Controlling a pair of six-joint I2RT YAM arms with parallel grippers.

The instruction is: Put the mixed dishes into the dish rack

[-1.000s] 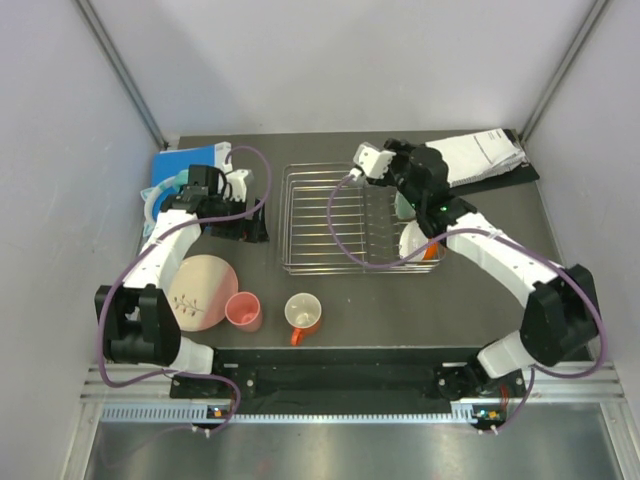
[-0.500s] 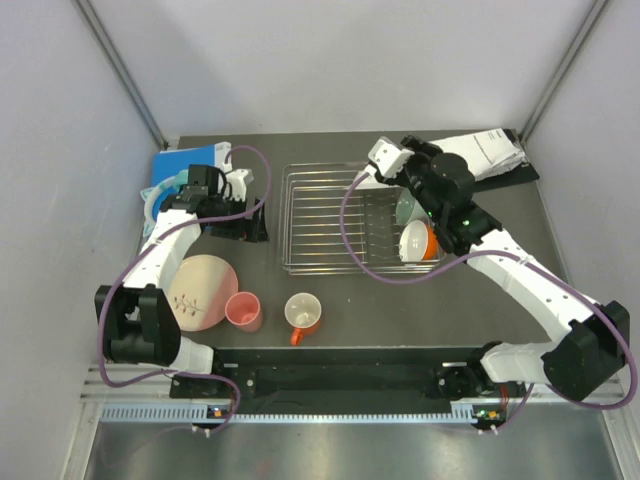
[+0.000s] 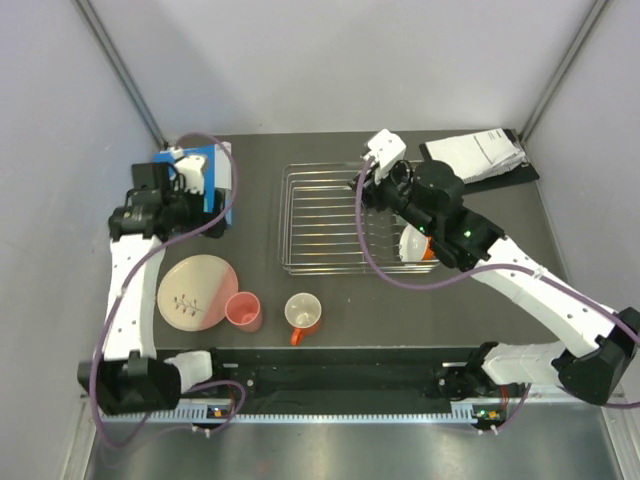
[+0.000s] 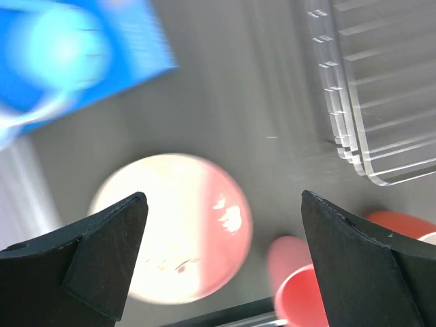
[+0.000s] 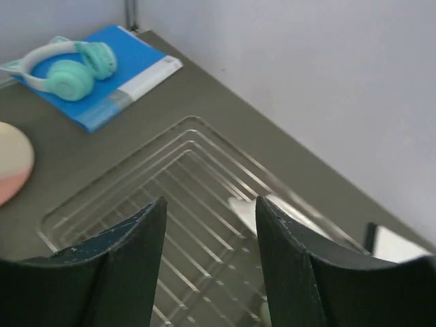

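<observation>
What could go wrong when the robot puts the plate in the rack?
The plate lies flat with the pink cup right beside its rim, so the open left gripper might knock the cup over grabbing it. The right gripper hangs open over the dish rack, so the arms might bump there. The right arm's purple cable droops across the rack and may snag.
</observation>
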